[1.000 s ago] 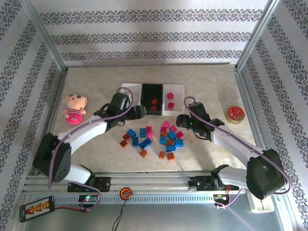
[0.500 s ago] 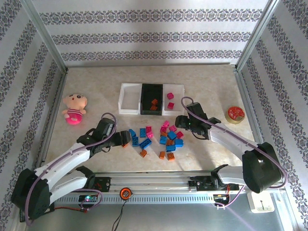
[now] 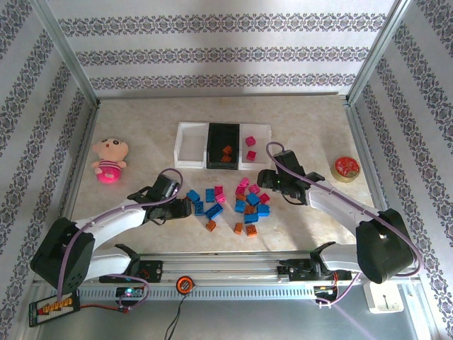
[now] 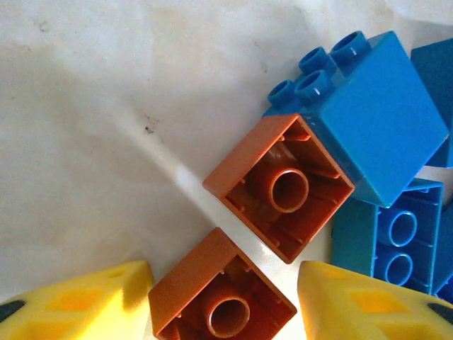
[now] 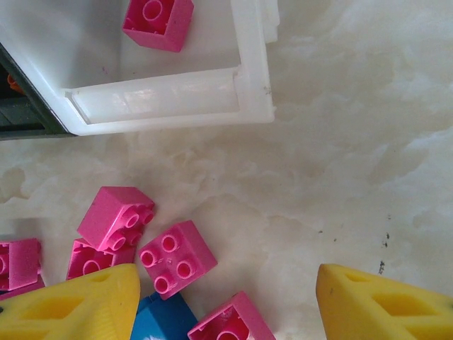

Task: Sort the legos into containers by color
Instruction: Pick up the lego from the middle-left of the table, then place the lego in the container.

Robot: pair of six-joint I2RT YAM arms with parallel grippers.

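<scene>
Left wrist: got left gripper (image 4: pixel 223 278) spread open around small upturned orange plastic brick (image 4: pixel 212 301); right wrist: got right gripper (image 5: pixel 223 297) gaping, empty, above pink plastic bricks (image 5: pixel 177 256).

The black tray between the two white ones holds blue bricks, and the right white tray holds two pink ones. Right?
No: the black tray holds orange bricks, not blue, per the top external view. The right white tray does hold two pink bricks.

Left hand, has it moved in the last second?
Yes. The left hand has pulled back from the black tray toward the near table edge and now sits at the left end of the lego pile.
</scene>
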